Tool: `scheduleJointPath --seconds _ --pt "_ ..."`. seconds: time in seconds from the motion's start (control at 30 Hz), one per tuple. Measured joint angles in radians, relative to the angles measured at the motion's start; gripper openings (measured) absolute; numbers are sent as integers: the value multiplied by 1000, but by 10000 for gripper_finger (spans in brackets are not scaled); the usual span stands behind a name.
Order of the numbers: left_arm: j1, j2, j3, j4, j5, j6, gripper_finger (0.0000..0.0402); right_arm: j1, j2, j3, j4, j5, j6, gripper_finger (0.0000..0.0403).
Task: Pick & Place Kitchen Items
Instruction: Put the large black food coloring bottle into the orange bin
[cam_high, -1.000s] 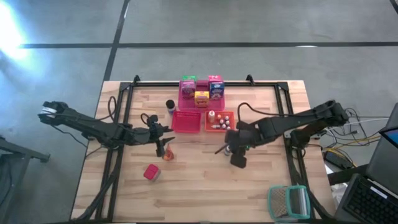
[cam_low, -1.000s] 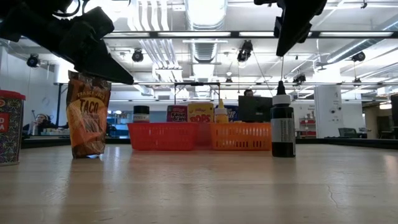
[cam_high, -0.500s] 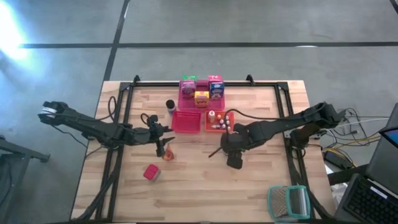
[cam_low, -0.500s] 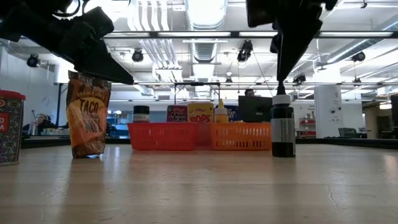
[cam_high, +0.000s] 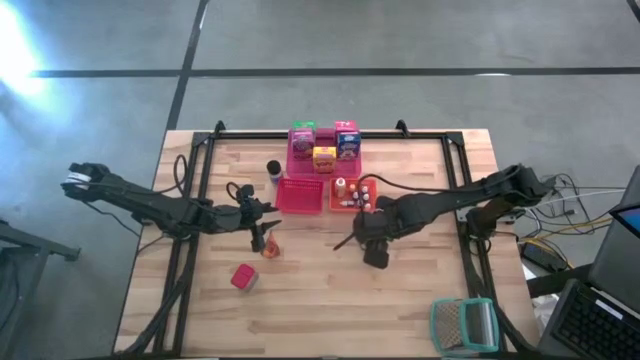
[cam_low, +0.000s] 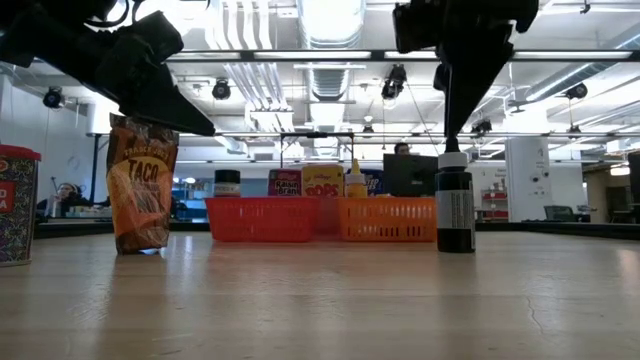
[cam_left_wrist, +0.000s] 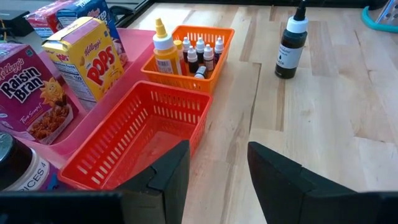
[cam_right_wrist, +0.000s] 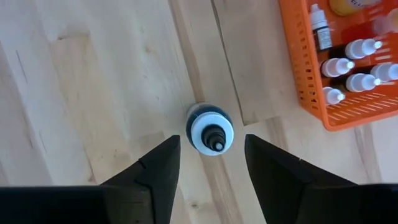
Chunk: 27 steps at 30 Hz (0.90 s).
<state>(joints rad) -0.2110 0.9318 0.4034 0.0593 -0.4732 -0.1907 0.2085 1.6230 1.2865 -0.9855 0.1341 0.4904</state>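
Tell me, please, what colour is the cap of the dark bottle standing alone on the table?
White; the dark bottle shows its cap best in the left wrist view.

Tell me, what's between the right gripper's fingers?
The dark bottle, standing upright on the table; the open right gripper hangs above it, untouching, in the right wrist view.

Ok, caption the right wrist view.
Open right gripper poised directly above upright dark white-capped bottle, beside orange basket.

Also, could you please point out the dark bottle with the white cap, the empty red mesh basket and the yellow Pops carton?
Dark bottle with white cap (cam_right_wrist: 211, 129), right wrist view, on its cap.
Empty red mesh basket (cam_left_wrist: 163, 107), left wrist view, far rim.
Yellow Pops carton (cam_left_wrist: 88, 61), left wrist view, front face.
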Motion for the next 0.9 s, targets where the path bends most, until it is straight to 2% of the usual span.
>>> scheduleJointPath --seconds 0.33,0.9 --pt "0 0 0 0 0 0 168 -6 68 -2 4 0 -27 139" --pt "0 0 0 0 0 0 168 -11 63 0 6 -2 -36 35"
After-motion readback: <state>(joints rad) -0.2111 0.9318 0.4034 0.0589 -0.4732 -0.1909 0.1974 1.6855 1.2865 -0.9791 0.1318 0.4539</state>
